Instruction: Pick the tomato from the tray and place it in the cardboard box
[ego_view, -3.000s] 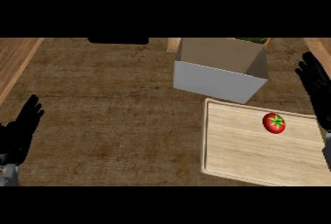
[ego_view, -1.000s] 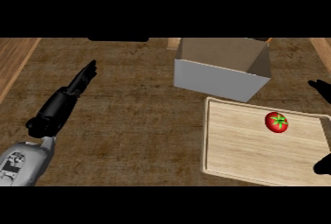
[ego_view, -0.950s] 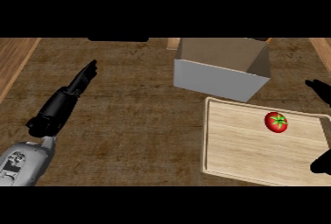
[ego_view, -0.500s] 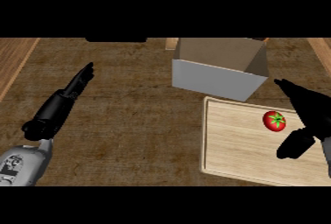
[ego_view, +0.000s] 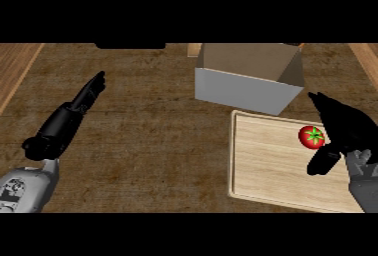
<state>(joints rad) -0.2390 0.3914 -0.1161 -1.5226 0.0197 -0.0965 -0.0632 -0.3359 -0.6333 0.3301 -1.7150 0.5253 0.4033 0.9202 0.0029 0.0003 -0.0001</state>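
Currently tomato on tray, upper right area, uncontained. Risk: round tomato may roll off if nudged before fingers close. Right hand just beside it on right, released, grasping nothing. Cardboard box just beyond tray. Left hand outstretched, well apart.

No readable text, label, brand, number or sign shows on anything in view.

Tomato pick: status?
Right hand open, right beside the tomato, not closed on it. Tomato on the tray. Left hand open, away at left. Cardboard box open, unobstructed.
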